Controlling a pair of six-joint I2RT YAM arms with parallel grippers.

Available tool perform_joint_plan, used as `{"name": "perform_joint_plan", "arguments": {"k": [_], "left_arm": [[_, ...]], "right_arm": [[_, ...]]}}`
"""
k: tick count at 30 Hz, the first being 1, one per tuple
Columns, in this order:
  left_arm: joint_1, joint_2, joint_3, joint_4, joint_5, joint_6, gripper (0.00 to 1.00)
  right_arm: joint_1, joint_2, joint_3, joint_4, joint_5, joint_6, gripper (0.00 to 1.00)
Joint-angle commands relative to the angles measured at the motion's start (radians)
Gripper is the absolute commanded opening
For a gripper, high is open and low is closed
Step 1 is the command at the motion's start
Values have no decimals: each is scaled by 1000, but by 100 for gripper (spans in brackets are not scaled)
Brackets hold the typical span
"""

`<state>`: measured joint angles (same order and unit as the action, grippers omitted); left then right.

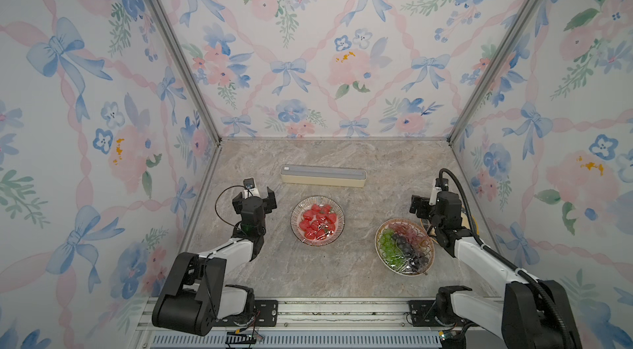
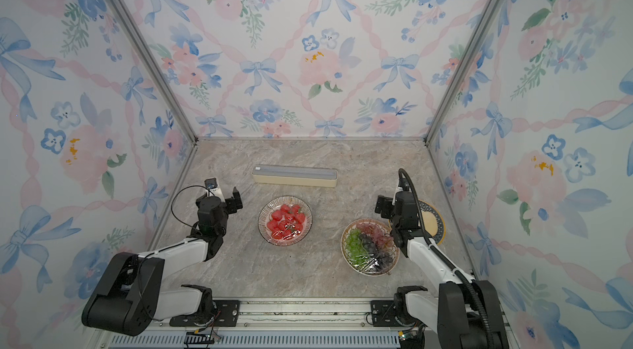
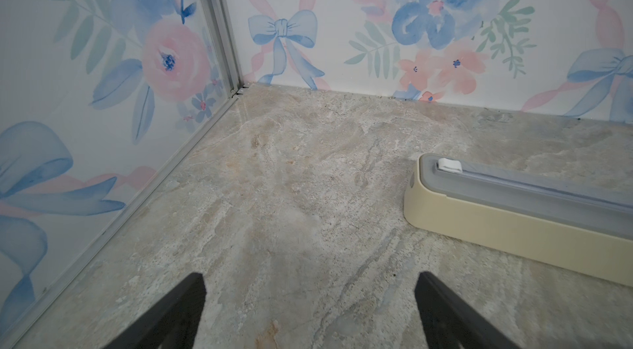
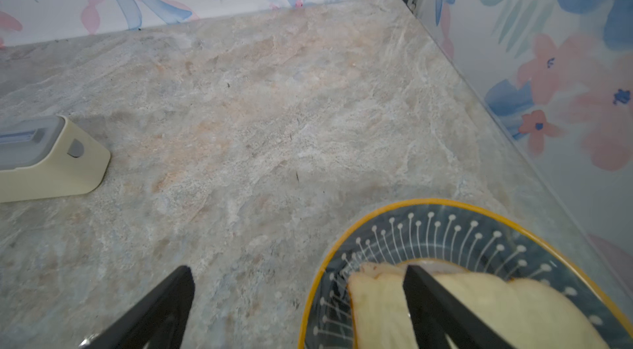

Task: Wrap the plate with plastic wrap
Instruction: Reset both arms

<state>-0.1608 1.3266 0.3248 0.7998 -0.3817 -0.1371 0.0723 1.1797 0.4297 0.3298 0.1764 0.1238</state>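
Marbled grey-beige worktop (image 1: 325, 278) in a flowered booth
Walls (image 1: 308, 39) papered with blue bows and pink blooms meet at aluminium corner posts (image 1: 180, 56); a metal rail (image 1: 342, 311) edges the front.

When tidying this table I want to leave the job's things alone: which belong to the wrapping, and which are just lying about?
Job: plastic wrap box; strawberry plate, centred before it, possibly the one meant.
Lying about, likely: grape plate by the right arm; bread plate beneath that arm.
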Motion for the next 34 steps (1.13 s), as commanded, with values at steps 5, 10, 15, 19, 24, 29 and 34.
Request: {"name": "perform_joint_plan", "arguments": {"k": [5, 10, 15, 19, 24, 29, 34], "left_arm": [[44, 150, -23, 271, 222, 103, 98], [93, 171, -101, 427, 322, 80, 98], [104, 222, -151, 573, 365, 82, 98], [105, 227, -145, 567, 313, 67, 98], [92, 225, -143, 565, 272, 66, 98], [87, 225, -142, 563, 264, 68, 98], [86, 224, -144, 561, 260, 69, 98]], "right_arm": [[10, 199, -44, 436, -68, -164, 97], [-9, 388, -98, 724, -110, -155, 97], [-44, 362, -36, 559, -108, -111, 97], [-42, 364, -39, 568, -99, -111, 97], [-11, 365, -38, 569, -63, -140, 97], [0, 363, -40, 573, -47, -147, 97], [-11, 364, -37, 566, -62, -138, 97]]}}
